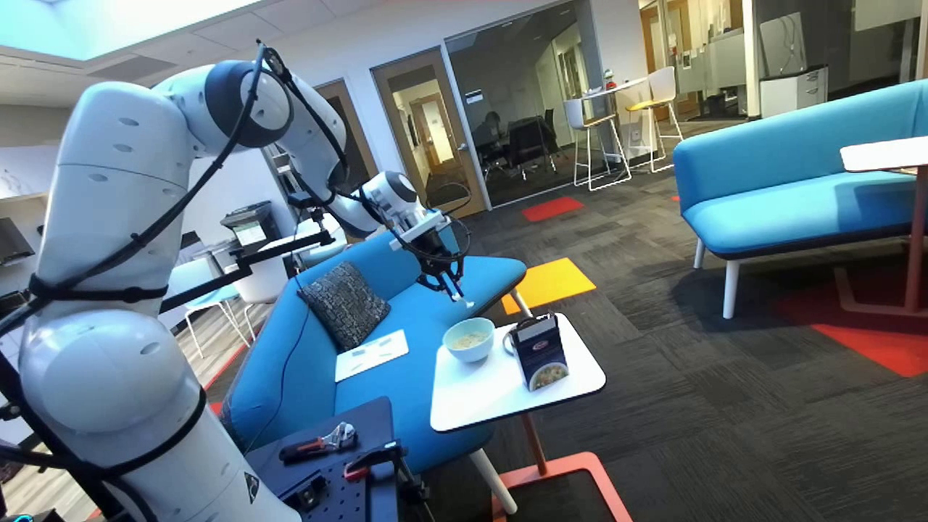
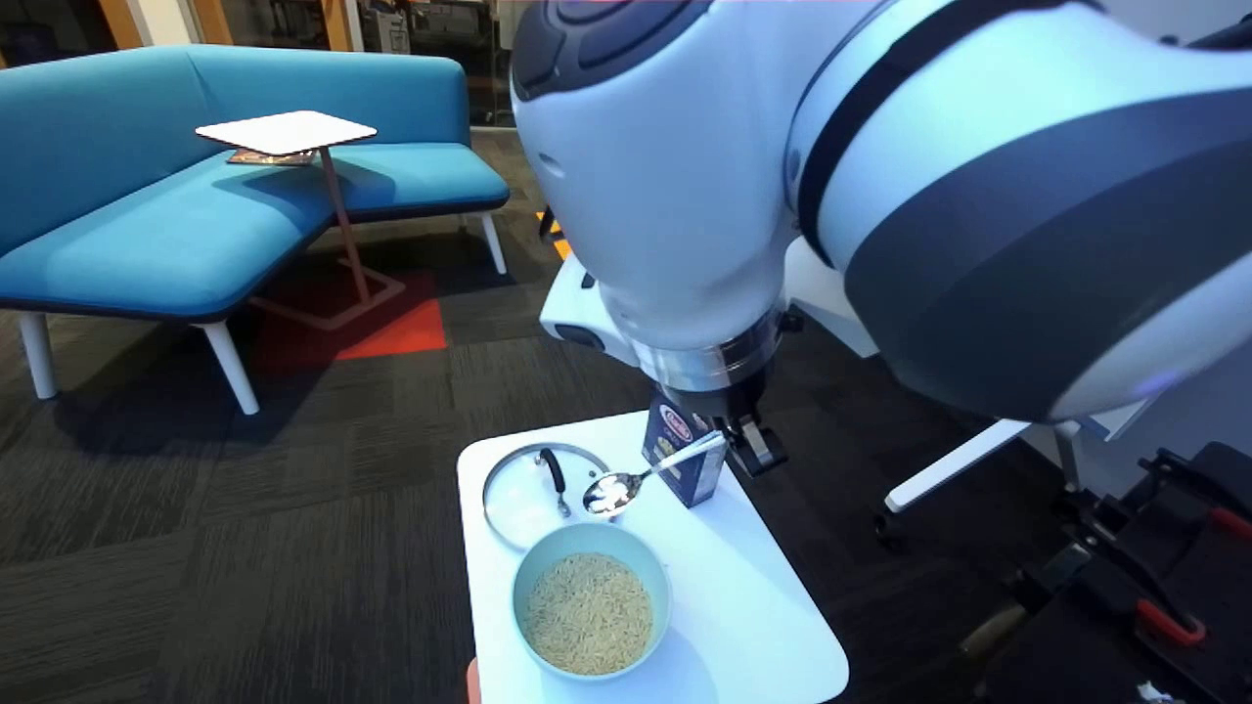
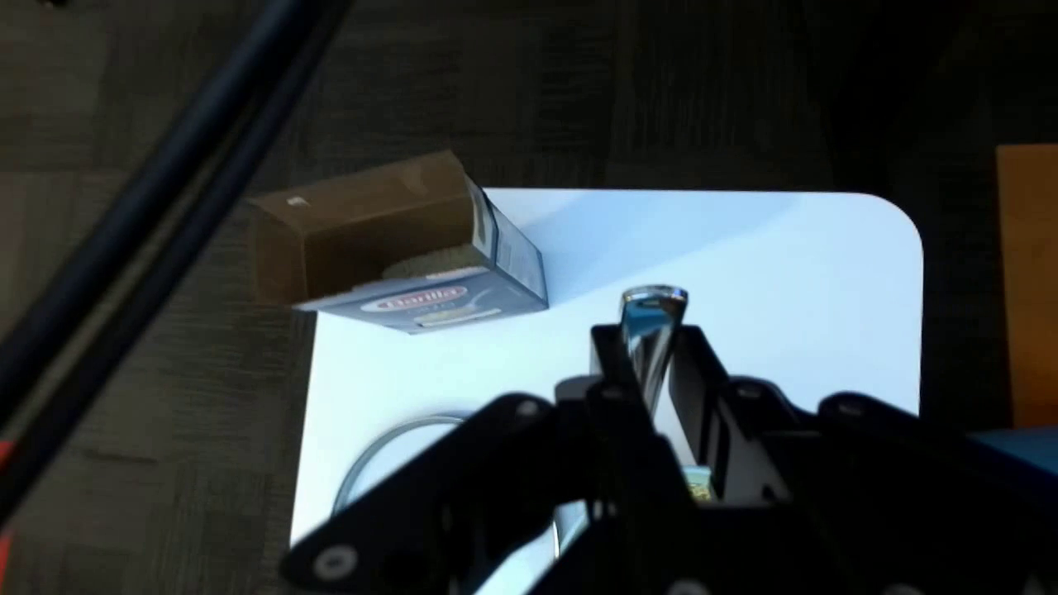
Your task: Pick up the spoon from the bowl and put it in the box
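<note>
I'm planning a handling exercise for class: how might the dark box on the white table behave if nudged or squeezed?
The dark box would probably tip under a high push, since it stands upright and looks shallow front to back. With an open top and brown inner walls like thin cardboard, it would likely flex when squeezed.

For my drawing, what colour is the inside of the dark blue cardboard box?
Brown. The box shows its inside best in the wrist view.
</note>
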Tool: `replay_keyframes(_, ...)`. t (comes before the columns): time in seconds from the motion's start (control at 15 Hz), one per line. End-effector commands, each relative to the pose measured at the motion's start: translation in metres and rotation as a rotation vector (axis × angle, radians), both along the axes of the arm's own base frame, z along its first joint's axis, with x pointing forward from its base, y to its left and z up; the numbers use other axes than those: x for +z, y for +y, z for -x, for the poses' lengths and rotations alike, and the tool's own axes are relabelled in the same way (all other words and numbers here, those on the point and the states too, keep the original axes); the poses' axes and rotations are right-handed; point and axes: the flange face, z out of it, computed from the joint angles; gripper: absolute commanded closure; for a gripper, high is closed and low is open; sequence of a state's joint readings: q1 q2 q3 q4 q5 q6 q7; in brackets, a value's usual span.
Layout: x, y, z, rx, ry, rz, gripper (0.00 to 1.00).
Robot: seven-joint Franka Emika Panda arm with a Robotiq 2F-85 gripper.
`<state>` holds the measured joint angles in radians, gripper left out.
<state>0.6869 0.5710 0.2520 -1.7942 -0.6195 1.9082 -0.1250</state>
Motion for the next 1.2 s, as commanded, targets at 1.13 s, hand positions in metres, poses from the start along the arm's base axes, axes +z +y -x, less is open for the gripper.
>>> replay_keyframes(1.13, 0.040, -0.053, -0.025, -0.247, -0.143, 0.422, 0.95)
